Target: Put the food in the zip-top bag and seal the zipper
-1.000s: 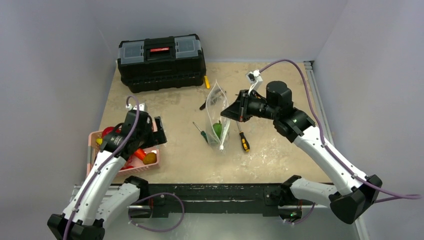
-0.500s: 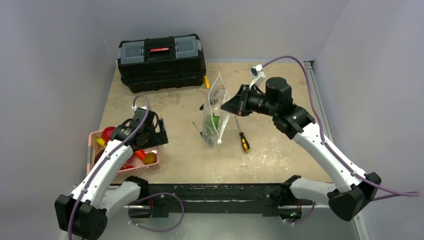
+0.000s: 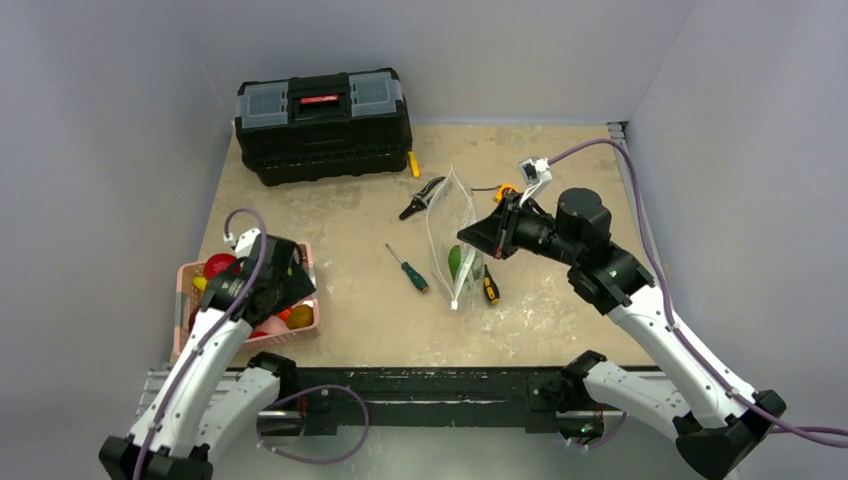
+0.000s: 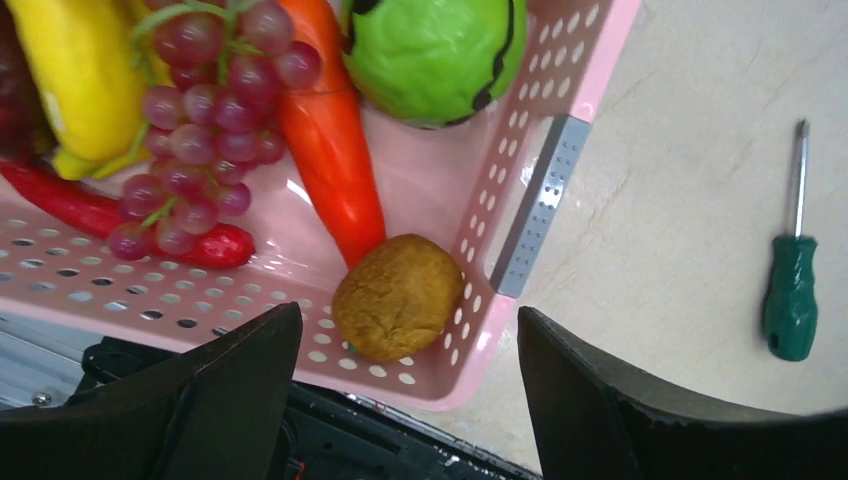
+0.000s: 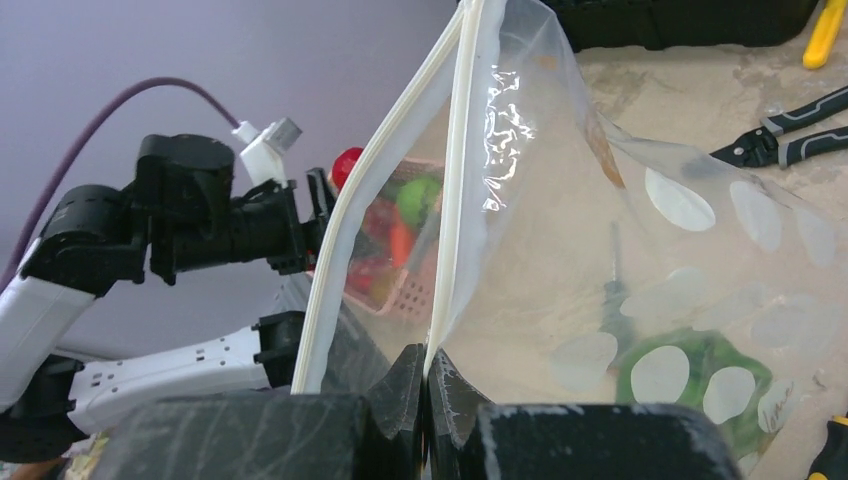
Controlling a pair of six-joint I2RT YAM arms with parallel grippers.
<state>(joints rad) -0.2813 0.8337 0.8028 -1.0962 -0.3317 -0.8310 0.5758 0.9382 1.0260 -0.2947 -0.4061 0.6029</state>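
Rightward the bag [image 3: 452, 225] was carried across the desk [image 3: 360, 300], and the left claw [image 3: 287, 283] was lowered over the basket [image 4: 540, 200]. In the right wrist view the right claw [image 5: 428, 372] was seen pinched shut on the zipper [image 5: 335, 240], a pepper [image 5: 700, 365] bagged. Only in the left wrist view was the left claw seen gaping wide and empty above a brown lump [image 4: 400, 297].

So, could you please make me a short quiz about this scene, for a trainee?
1. True or false: the right gripper is shut on the zip-top bag at its zipper.
2. Which food shows between the fingers of the open left gripper in the left wrist view? A grapes, B brown round piece, C banana.
3. What is already inside the bag?
Key: 1 true; 2 B; 3 one green pepper.
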